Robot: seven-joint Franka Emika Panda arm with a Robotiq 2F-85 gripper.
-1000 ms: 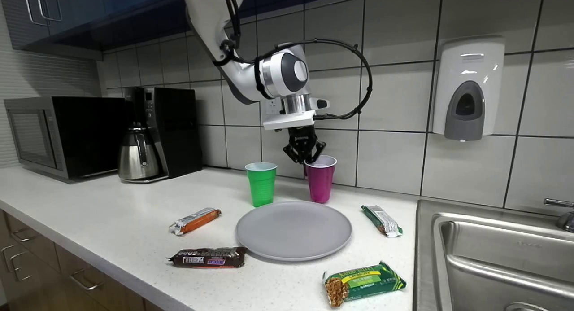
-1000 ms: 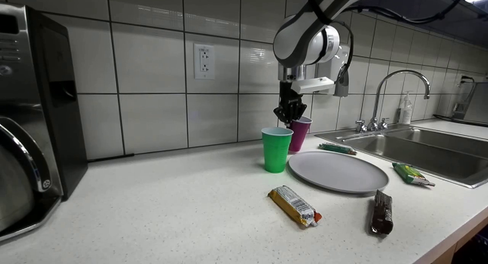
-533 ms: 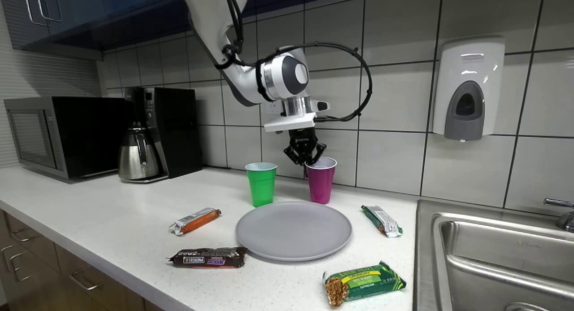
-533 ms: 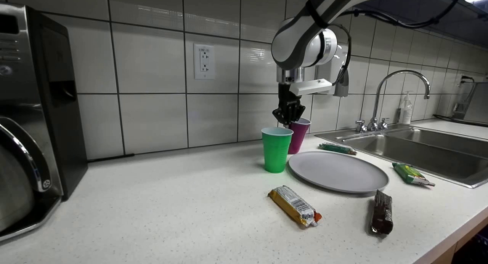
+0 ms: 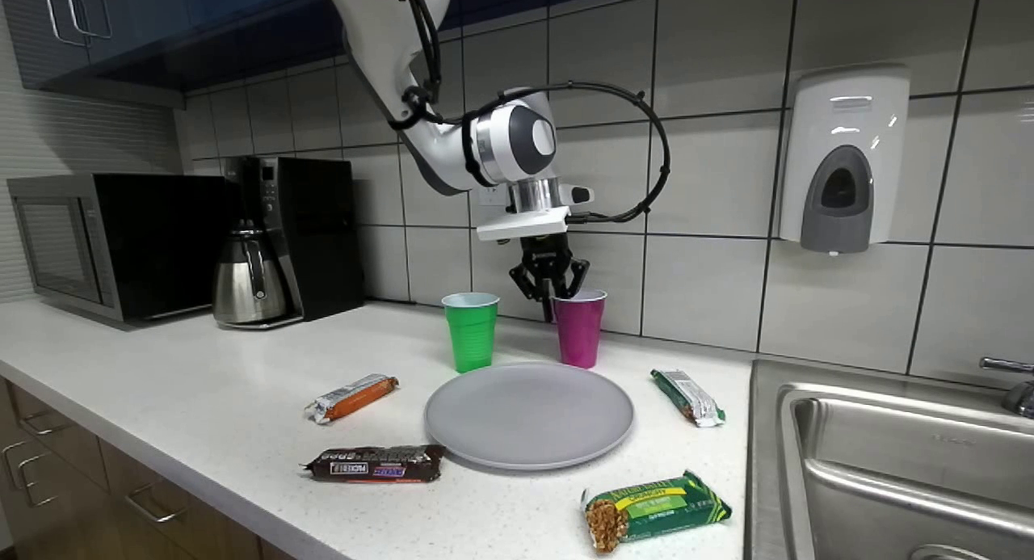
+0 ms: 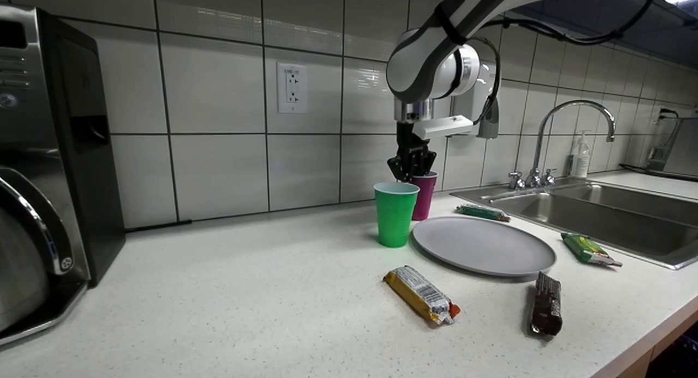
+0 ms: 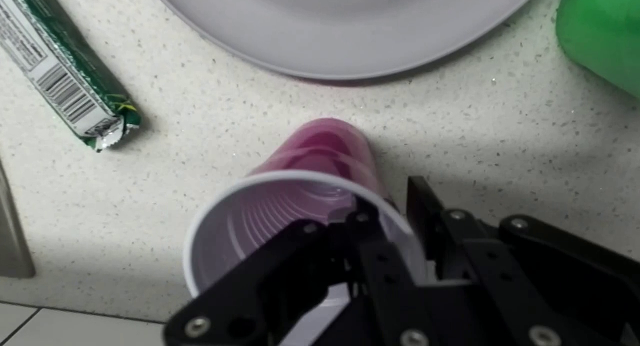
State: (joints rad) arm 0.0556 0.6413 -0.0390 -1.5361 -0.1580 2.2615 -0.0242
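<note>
Purple plastic this thin probably flexes, so we should go gently on the tapered purple plastic cup [image 5: 580,334], which stands on the white speckled table [image 5: 242,382] between the round gray plate [image 5: 529,414] and the white tiled wall [image 5: 711,293]. Our black jointed claw [image 7: 392,197] straddles the cup's rim, fingers partway apart, one inside and one outside, with no firm hold that we can see. Straight vertical motion looks safest to us; dragging sideways could tip the cup or nudge the green plastic cup [image 5: 471,334] nearby.
</note>
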